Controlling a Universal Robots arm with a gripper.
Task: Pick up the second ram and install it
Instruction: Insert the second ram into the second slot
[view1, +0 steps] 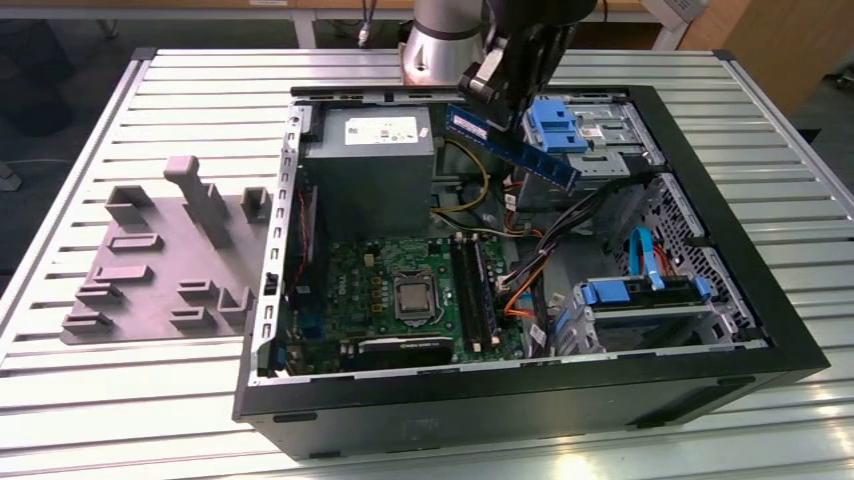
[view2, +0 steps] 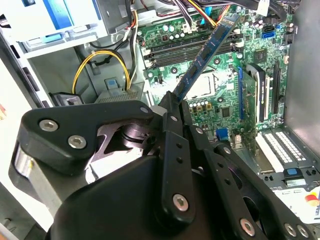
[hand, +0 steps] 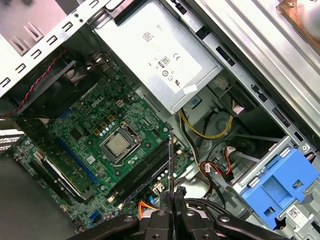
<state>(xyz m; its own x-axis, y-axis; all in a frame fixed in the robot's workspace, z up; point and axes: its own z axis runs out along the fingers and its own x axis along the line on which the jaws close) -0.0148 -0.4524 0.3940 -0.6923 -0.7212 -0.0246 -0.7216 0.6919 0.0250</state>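
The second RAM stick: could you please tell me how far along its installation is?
Picked up: the hand is shut on the long, thin blue-green RAM stick, which hangs tilted above the open black computer case. Not yet done: it is not seated in the long black slots on the green motherboard.

The table (view1: 147, 100) under me has a top of long, pale, ribbed metal slats, with a dark cap (view1: 143, 53) on its far corner at the exterior view's left. Beyond the table's far edge I see light-brown wooden furniture (view1: 200, 6), and a white leg (view1: 304, 30) comes down beside it. Past the table's far corner on the exterior view's right stands a brown wooden panel (view1: 787, 50). Off the table's side on the exterior view's left, the floor (view1: 67, 120) is dark grey. Bright light glares off the slats along the table's near edge.
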